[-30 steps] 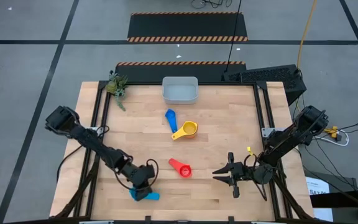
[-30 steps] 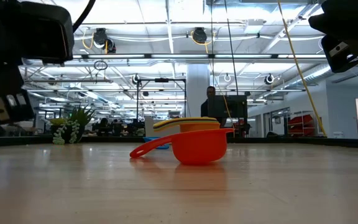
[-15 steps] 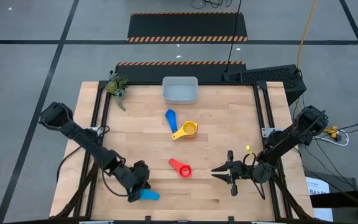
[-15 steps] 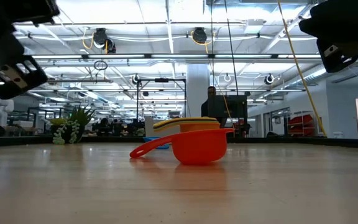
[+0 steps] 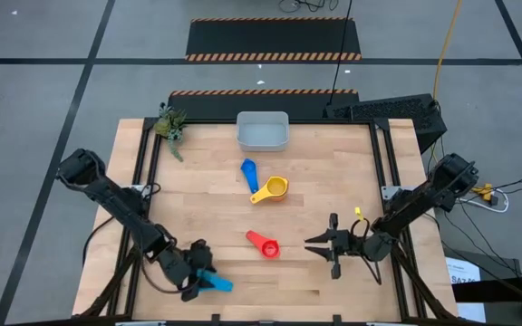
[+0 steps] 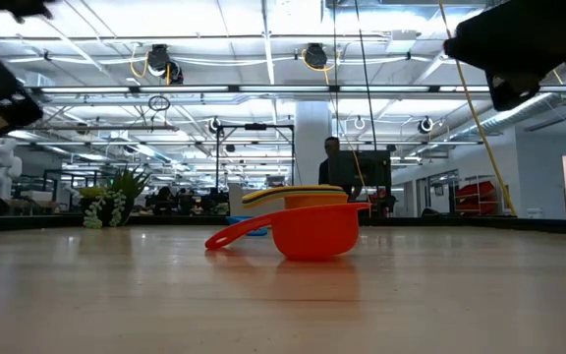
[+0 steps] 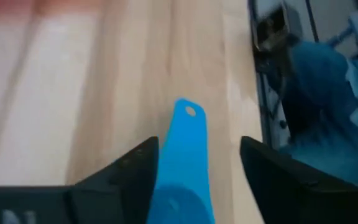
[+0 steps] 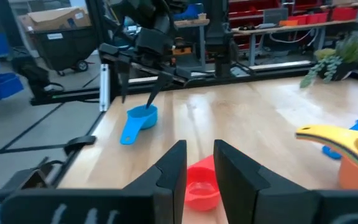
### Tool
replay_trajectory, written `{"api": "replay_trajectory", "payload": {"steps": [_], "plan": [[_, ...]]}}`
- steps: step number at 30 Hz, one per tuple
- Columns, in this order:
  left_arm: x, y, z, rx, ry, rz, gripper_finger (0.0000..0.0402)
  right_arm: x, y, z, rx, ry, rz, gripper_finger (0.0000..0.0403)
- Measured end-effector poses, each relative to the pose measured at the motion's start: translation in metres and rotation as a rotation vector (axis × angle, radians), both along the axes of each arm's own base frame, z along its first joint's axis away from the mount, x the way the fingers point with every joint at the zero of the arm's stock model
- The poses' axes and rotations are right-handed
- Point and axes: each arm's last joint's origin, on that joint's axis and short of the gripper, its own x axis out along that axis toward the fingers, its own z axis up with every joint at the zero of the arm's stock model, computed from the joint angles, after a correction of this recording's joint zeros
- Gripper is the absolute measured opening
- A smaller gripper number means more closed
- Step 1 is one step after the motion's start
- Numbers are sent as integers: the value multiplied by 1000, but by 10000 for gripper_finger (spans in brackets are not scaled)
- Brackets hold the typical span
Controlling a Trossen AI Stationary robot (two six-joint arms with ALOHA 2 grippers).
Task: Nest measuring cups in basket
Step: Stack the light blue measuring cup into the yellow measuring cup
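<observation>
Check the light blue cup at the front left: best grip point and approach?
Grip the flat handle of the light blue cup, probably from straight above. In the left wrist view it lies flat on the table, hanging hole outward, with bare wood on both long edges, still below the open jaws of the left gripper. The round bowl looks harder to pinch.

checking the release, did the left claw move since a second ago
Yes. The left claw has risen a little, and the light blue cup lies free below its open fingers.
</observation>
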Motion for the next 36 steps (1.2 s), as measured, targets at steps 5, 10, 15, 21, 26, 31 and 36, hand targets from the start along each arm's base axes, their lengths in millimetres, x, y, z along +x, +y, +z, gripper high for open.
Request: {"api": "replay_trajectory", "payload": {"steps": [5, 10, 15, 21, 26, 31, 36], "plan": [[24, 25, 3, -152, 64, 37, 293, 7, -8, 0, 10, 5, 17, 75], [44, 61, 0, -377, 238, 17, 317, 11, -11, -1, 34, 15, 67, 75], [57, 75, -7, -463, 342, -24, 315, 11, -11, -5, 28, 52, 74, 75], [84, 58, -9, -505, 477, -151, 295, 9, -13, -13, 24, 127, 67, 75], [114, 41, -7, -433, 518, -271, 290, 9, -13, -14, 12, 142, 64, 75], [129, 37, -5, -317, 571, -373, 299, 9, -13, -15, 15, 146, 81, 75], [133, 41, -8, -259, 583, -426, 305, 9, -12, -14, 30, 136, 84, 75]]}}
